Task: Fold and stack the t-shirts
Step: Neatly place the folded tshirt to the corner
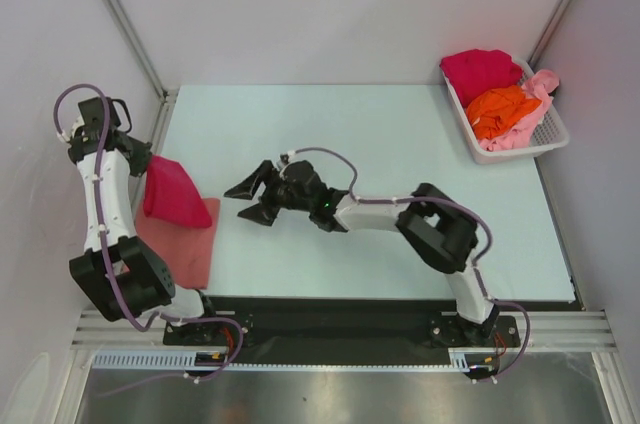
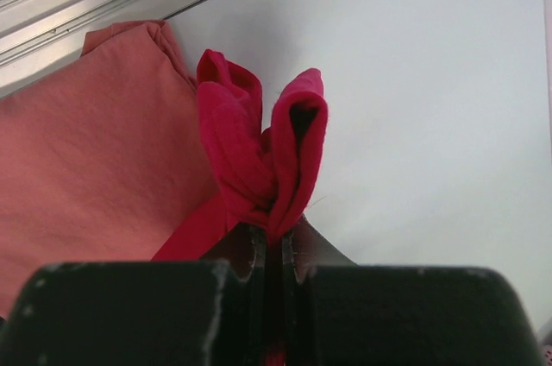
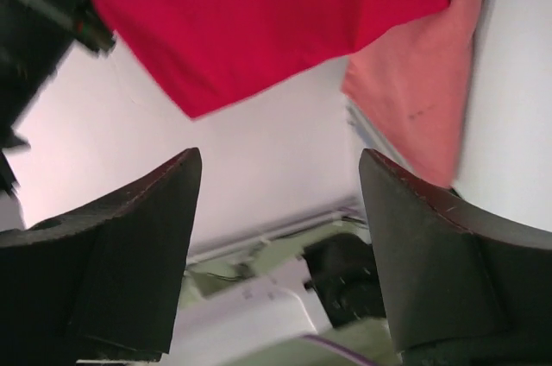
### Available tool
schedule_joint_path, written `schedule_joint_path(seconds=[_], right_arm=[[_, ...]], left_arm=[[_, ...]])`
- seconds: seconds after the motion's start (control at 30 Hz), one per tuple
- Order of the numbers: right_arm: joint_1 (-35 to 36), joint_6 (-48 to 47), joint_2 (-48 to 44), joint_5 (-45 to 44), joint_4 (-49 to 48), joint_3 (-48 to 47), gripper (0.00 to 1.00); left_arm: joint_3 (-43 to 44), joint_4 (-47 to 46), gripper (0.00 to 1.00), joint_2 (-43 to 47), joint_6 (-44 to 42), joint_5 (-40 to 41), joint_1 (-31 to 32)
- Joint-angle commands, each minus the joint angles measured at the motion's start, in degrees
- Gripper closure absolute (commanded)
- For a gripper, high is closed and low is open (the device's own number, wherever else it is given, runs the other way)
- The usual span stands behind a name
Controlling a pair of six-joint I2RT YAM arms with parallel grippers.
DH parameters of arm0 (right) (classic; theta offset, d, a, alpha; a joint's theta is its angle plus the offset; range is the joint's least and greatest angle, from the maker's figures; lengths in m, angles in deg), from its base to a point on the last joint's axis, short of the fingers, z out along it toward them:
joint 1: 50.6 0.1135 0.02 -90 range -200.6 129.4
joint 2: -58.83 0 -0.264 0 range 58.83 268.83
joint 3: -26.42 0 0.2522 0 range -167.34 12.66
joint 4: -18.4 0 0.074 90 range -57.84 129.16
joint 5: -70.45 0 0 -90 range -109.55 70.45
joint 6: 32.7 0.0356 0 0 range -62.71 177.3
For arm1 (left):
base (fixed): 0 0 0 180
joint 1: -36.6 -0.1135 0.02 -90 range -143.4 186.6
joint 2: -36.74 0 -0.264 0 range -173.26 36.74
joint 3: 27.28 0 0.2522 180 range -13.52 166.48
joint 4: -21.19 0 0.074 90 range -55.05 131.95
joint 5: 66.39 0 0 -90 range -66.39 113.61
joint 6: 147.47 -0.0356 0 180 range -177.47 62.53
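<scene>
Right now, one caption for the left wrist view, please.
Left gripper pinches a bunched crimson t-shirt by the edge of the flat salmon-pink t-shirt on the pale table.

Place: robot lab cell
Walls: white panels (image 1: 330, 4) far beyond the right pincer (image 1: 238, 203)
Rig: 2 arms (image 1: 440, 229) bolted on aluminium rail (image 1: 570, 329) behind it

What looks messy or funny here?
The light pink t-shirt flops over the white basket's far corner, beside a crumpled red t-shirt and an orange t-shirt. A second red t-shirt dangles bunched from the shut left gripper, above the edge of the flat salmon t-shirt.
</scene>
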Motion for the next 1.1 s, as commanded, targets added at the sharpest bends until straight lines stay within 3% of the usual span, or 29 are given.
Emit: schedule_joint_path(seconds=[0.0, 0.2, 0.33, 0.4, 0.47, 0.6, 0.73, 0.93, 1.07], right_arm=[[2.9, 23.4, 8.7, -3.7, -15.3, -3.9, 0.23], [4.9, 30.9, 16.5, -3.7, -13.7, -11.6, 0.23], [4.3, 27.6, 19.3, -3.1, -11.1, -14.2, 0.23], [3.5, 22.4, 21.3, 0.3, -11.4, -17.5, 0.31], [2.1, 16.9, 20.1, 2.3, -9.0, -16.8, 0.31], [-0.5, 2.4, 10.6, 2.8, -1.9, -8.0, 0.27], [-3.9, -1.7, 3.2, 4.5, -0.3, 2.3, 0.27], [-9.0, -11.3, -12.3, 6.5, 4.8, 12.9, 0.26], [-12.7, -24.6, -27.8, 4.7, 19.4, 17.4, 0.25]], left_arm=[[-0.1, -1.5, 0.99, 3.3, 0.1, -1.2, -0.6], [0.4, -1.5, 1.00, 4.2, 0.7, 1.2, -0.6], [-1.6, -1.8, 1.00, 5.4, 1.0, 1.2, -0.6], [-2.2, -1.8, 1.00, 5.6, 0.8, 0.9, -0.6], [-2.5, -1.7, 1.00, 6.5, 0.6, 0.0, -0.5], [-3.0, -3.7, 1.00, 8.7, 4.9, -5.0, -0.6], [-5.7, -13.2, 1.00, 9.9, 9.8, -14.2, 0.4], [-3.2, -15.5, 1.00, 9.7, 9.1, -9.6, 12.7], [-4.9, -15.8, 1.00, 12.8, 5.4, -3.2, 21.2]])
